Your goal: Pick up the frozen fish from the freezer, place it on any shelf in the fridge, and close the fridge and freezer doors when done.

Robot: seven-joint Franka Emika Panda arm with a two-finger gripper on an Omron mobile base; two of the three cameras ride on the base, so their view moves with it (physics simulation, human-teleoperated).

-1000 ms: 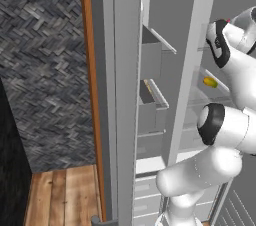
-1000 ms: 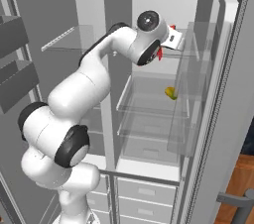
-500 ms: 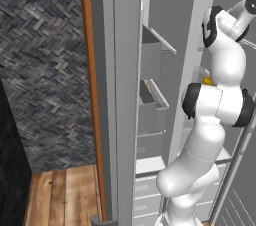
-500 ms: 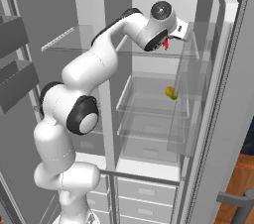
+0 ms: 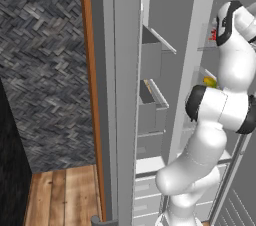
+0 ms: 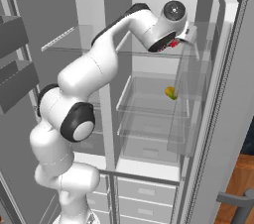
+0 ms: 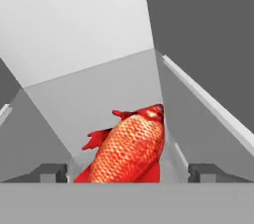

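Note:
The frozen fish [image 7: 131, 148], red-orange and scaly, lies on the top glass shelf [image 6: 149, 53] of the fridge [image 6: 154, 119]. My gripper [image 7: 128, 172] stands open around it: both dark fingertips [image 7: 49, 172] are spread wider than the fish, with a gap on the right side. In the right base view the gripper [image 6: 184, 37] is at the shelf's right end, and a red bit of the fish [image 6: 173, 44] shows under it. The left base view also catches a speck of the fish [image 5: 214, 34]. Both the fridge door [image 6: 223, 119] and the freezer door [image 5: 120, 95] stand open.
A small yellow-green round item [image 6: 170, 92] rests on a lower glass shelf. Grey bins [image 5: 150, 110] hang inside the freezer door. Pale drawers [image 6: 144, 196] sit at the bottom. My arm reaches across the divider into the fridge's upper right corner.
The arm stretched up and further into the fridge at the top shelf. The jaws spread apart and let go of the fish, which now lies on the shelf.

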